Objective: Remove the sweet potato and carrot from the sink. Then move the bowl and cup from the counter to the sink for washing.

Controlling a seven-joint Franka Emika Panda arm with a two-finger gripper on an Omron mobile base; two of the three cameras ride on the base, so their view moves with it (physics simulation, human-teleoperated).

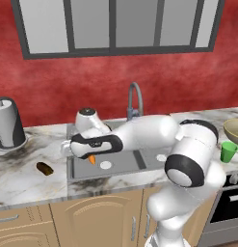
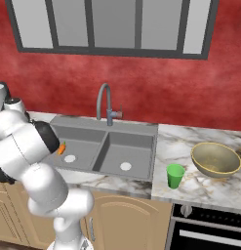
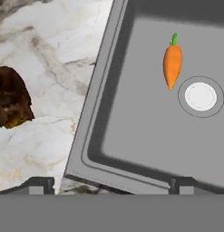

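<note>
The dark brown sweet potato (image 1: 44,168) (image 3: 12,103) lies on the marble counter (image 1: 19,178) (image 3: 50,68), left of the sink (image 1: 135,161) (image 2: 129,128) (image 3: 145,131). On the floor of the left basin, beside the white drain, lies the orange carrot (image 1: 92,159) (image 2: 61,148) (image 3: 172,65). My gripper (image 3: 111,185) hangs open and empty over the sink's left rim, between the two vegetables and touching neither. The olive-tan bowl (image 1: 234,130) (image 2: 215,158) and the green cup (image 1: 229,151) (image 2: 175,176) stand on the counter right of the sink.
A curved grey faucet (image 1: 135,99) (image 2: 105,100) rises behind the sink. A paper towel roll on a holder stands at the counter's far left. An oven front (image 1: 226,207) (image 2: 210,229) sits below the counter at the right. My arm stretches across the sink.
</note>
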